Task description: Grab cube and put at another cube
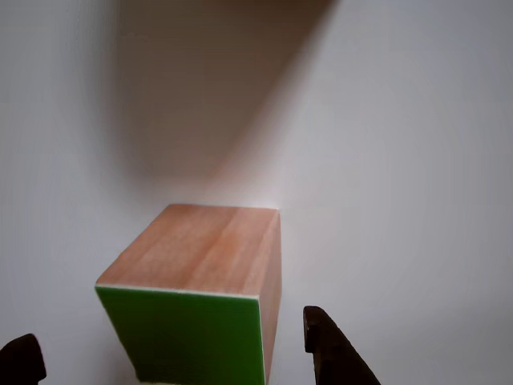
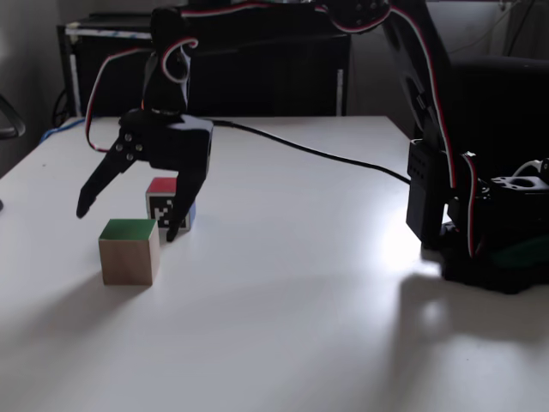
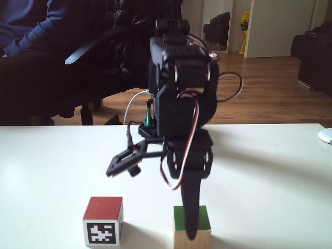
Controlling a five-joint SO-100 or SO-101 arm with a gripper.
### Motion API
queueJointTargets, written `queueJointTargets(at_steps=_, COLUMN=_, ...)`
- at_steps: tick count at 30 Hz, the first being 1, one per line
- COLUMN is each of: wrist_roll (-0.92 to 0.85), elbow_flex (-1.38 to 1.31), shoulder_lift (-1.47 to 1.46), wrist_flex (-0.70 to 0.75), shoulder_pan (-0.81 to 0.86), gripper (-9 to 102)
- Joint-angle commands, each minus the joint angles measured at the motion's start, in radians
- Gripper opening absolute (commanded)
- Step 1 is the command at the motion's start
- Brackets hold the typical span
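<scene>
The cube (image 2: 129,251) is a light wooden block with a green top, standing on the white table. In the other view its green face (image 1: 188,337) lies low in the picture between two dark fingertips (image 1: 329,345). My gripper (image 2: 127,221) hangs just above it, open, with the fingers spread to either side and touching nothing. From the front, one finger (image 3: 191,207) hangs before the cube (image 3: 203,218). Another cube (image 2: 161,185), red on top with a black-and-white marker face, stands close behind the wooden one, and it stands left of it in a fixed view (image 3: 104,207).
The arm's base (image 2: 489,240) stands at the table's right side, and a black cable (image 2: 326,154) runs across the back. A person in a dark chair (image 3: 31,31) sits behind the table. A pale object (image 3: 326,135) lies at the right edge.
</scene>
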Motion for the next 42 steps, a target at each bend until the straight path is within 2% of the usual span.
queueJointTargets(at_steps=1, wrist_roll=-0.003, elbow_flex=-0.051, shoulder_lift=-0.002, wrist_flex=0.003, shoulder_pan=-0.002, gripper=48)
queueJointTargets(at_steps=17, wrist_roll=0.003, elbow_flex=-0.084, shoulder_lift=-0.063, wrist_flex=0.003, shoulder_pan=-0.02, gripper=36)
queueJointTargets(at_steps=21, wrist_roll=-0.002, elbow_flex=-0.103, shoulder_lift=-0.078, wrist_flex=0.003, shoulder_pan=-0.021, gripper=28)
queueJointTargets(at_steps=24, wrist_roll=-0.021, elbow_flex=-0.106, shoulder_lift=-0.081, wrist_flex=0.0, shoulder_pan=-0.021, gripper=15)
queueJointTargets(at_steps=28, wrist_roll=-0.005, elbow_flex=-0.129, shoulder_lift=-0.078, wrist_flex=0.003, shoulder_pan=-0.008, gripper=6)
queueJointTargets(at_steps=34, wrist_roll=0.011, elbow_flex=-0.161, shoulder_lift=-0.023, wrist_flex=0.049, shoulder_pan=0.014, gripper=5)
queueJointTargets(at_steps=42, wrist_roll=-0.018, elbow_flex=-0.069, shoulder_lift=0.299, wrist_flex=0.069, shoulder_pan=0.087, gripper=5)
